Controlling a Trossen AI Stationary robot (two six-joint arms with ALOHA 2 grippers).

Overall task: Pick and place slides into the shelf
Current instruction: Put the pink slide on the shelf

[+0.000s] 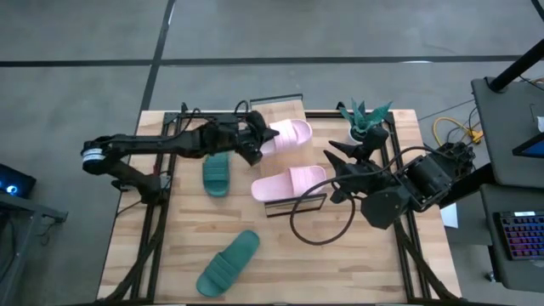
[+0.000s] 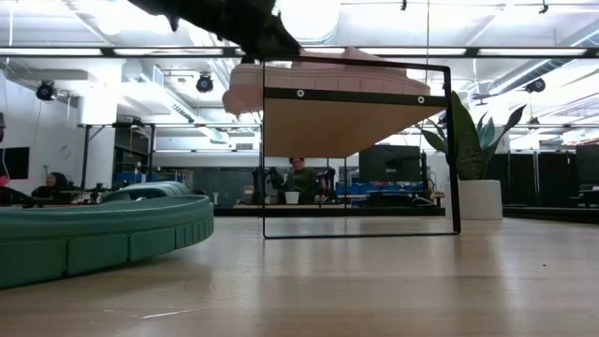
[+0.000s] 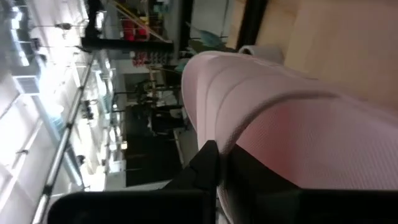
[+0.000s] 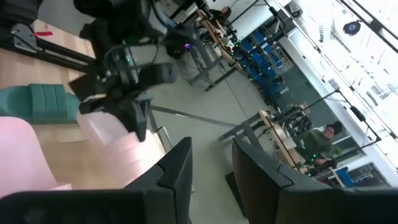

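From above, two pale pink rubber slides [image 1: 287, 134] [image 1: 289, 182] lie on the light-wood plank shelf [image 1: 285, 110], the left gripper [image 1: 255, 138] clamped on the far one, two dark teal-green slides [image 1: 217, 174] [image 1: 228, 263] remain on the table; the low view confirms pink atop; the right gripper [image 1: 336, 170] waits beside, fingers apart.

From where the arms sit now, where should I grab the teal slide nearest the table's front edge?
Grip the teal slide across its wide strap, coming straight down. It lies flat and diagonal on the table, clear of everything, strap arched upward. The right gripper, open near the shelf, looks the freer choice; the left gripper holds a pink slide.
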